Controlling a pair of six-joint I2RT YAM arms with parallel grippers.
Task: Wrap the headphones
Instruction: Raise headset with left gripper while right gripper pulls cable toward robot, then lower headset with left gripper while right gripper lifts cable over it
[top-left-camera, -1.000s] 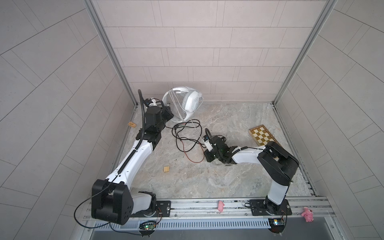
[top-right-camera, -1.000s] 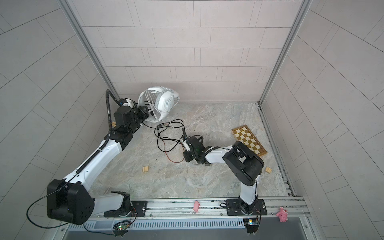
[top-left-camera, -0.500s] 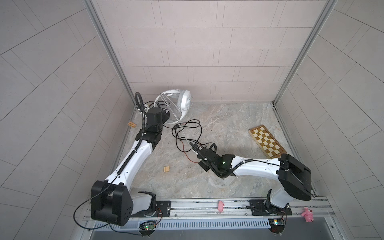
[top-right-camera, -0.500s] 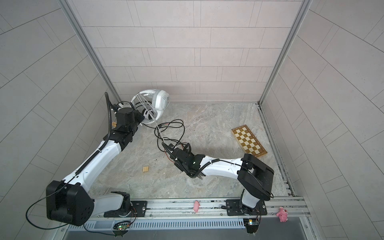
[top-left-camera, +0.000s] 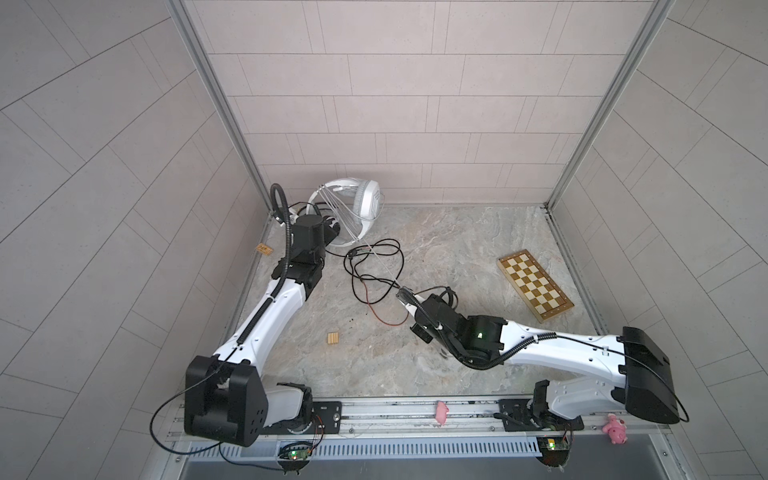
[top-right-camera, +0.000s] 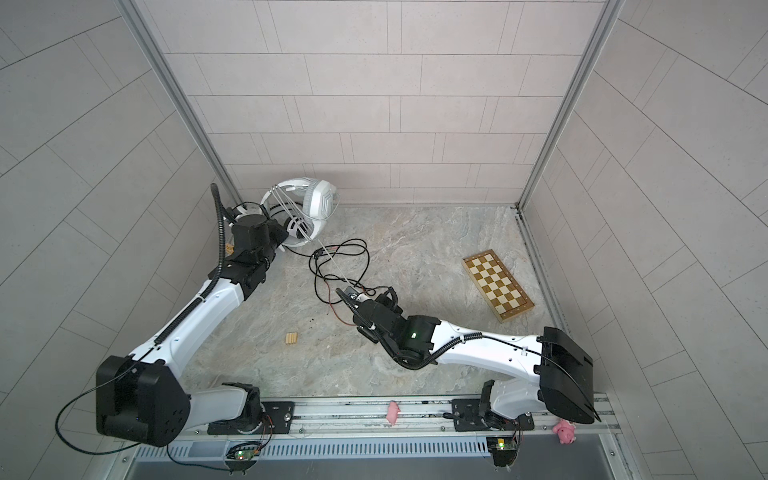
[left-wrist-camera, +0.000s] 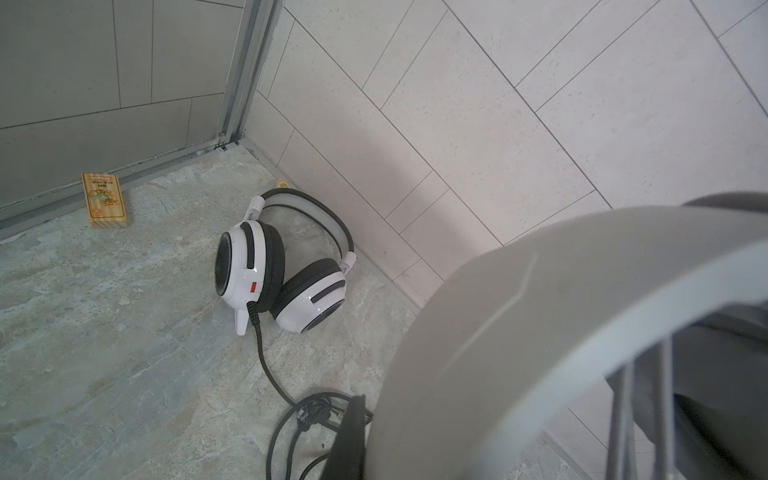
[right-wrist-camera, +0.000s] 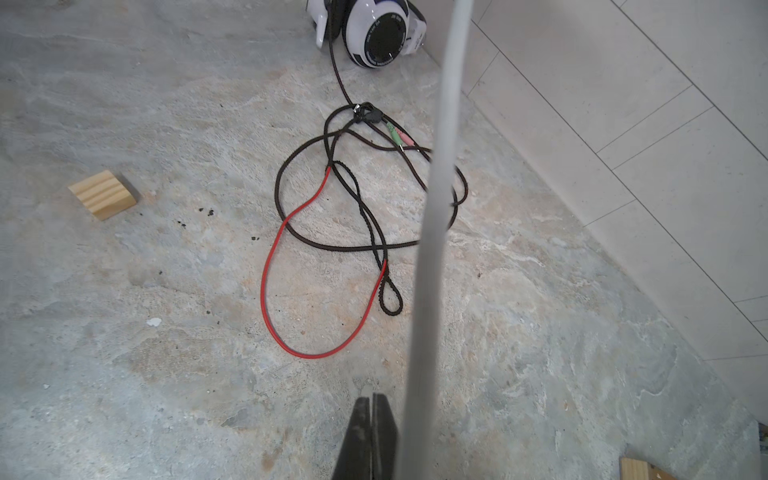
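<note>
My left gripper is shut on the headband of the pale-grey headphones and holds them up by the back left corner. Their whitish cable lies in several turns across the band. From there it runs taut down to my right gripper, which is shut on it. In the right wrist view the cable passes blurred beside the closed fingertips. The white headphones with black-striped cups lie on the floor by the back wall. Their black-red cable sprawls in loops between the two grippers.
A chessboard lies at the right. A small wooden block sits mid-floor and a small printed box by the left wall. Two pink toys rest on the front rail. Tiled walls enclose three sides.
My right arm has risen well off the floor, its gripper going left, then slightly right, with the cable. My left gripper has turned the pale-grey headphones, still raised.
</note>
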